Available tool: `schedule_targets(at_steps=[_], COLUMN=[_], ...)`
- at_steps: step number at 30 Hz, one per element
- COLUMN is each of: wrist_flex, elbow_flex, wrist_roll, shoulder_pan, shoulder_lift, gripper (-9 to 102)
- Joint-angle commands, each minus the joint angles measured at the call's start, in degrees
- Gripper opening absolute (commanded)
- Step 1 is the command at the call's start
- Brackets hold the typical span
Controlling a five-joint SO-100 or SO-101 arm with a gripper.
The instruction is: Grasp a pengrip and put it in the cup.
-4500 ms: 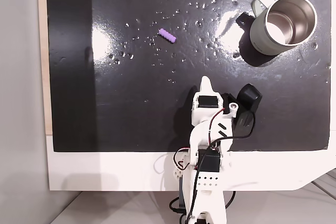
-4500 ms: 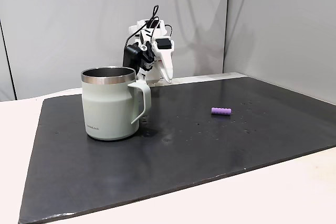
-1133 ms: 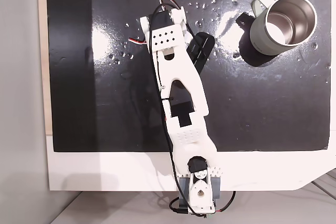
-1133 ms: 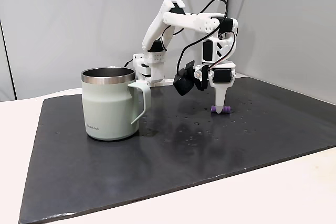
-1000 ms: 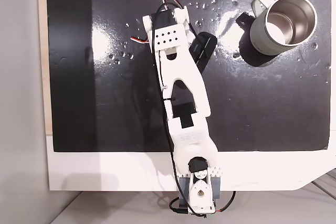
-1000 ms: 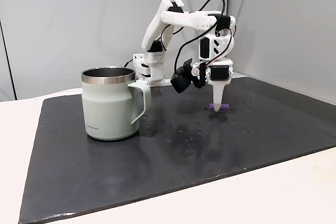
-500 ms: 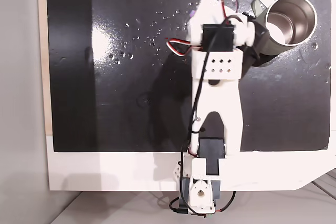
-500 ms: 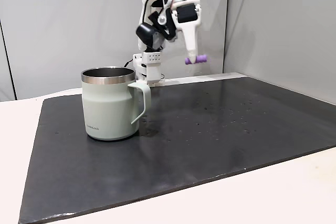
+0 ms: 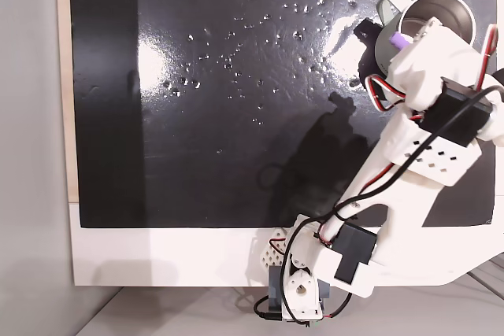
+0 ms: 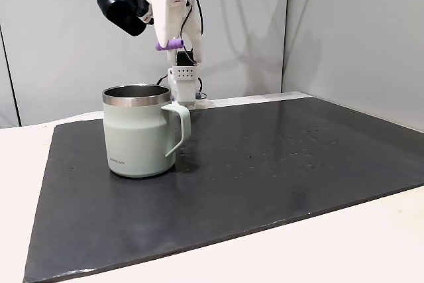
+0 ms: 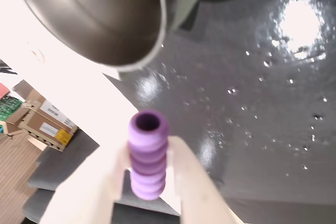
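The light-purple ridged pengrip (image 11: pixel 148 155) is clamped between my white fingers (image 11: pixel 190 177), seen end-on in the wrist view. My gripper (image 10: pixel 168 44) holds the pengrip (image 10: pixel 169 44) high in the air, above and a little right of the pale grey-green mug (image 10: pixel 142 130). From above, the pengrip (image 9: pixel 400 40) hangs at the near-left rim of the mug (image 9: pixel 441 7), whose steel inside (image 11: pixel 100 11) fills the wrist view's top.
The mug stands on a black mat (image 9: pixel 236 139) dotted with shiny droplets (image 9: pixel 307 5). White table (image 9: pixel 157 257) borders the mat in front. The arm's base (image 10: pixel 184 84) stands at the mat's far edge in a fixed view.
My gripper has swung with the pengrip from the mat's middle over to the mug. A second ago it lifted the pengrip off the mat.
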Motion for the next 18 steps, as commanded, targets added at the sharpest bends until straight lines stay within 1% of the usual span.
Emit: schedule_targets(at_steps=[1,9,14,18], wrist_flex=[-0.70,-0.62,1.93,5.89], elbow_flex=[-3.87,-15.21,-27.25,-38.85], wrist_roll=[-1.58,-3.60,-4.04,-4.22], shoulder_pan=[3.43,7.21,6.86,6.77], shoulder_lift=[-0.44,-13.18,-22.50,-30.32], gripper=[0,0,0,0])
